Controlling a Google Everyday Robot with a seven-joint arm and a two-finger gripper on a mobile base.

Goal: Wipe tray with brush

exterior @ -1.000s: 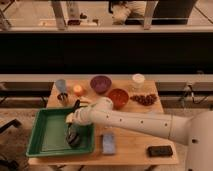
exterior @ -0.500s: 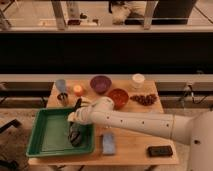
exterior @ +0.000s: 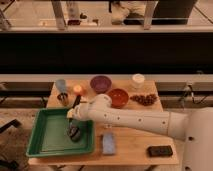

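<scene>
A green tray sits at the front left of the wooden table. My white arm reaches from the right across the table into the tray. My gripper is over the tray's right half, pointing down. It holds a dark brush. A dark handle sticks up behind the gripper.
A blue sponge lies right of the tray. A black device lies at the front right. At the back stand a blue cup, a metal cup, an orange object, a purple bowl, a red bowl, a white jar and dark snacks.
The gripper and brush have shifted slightly within the tray's right half; little else differs.
</scene>
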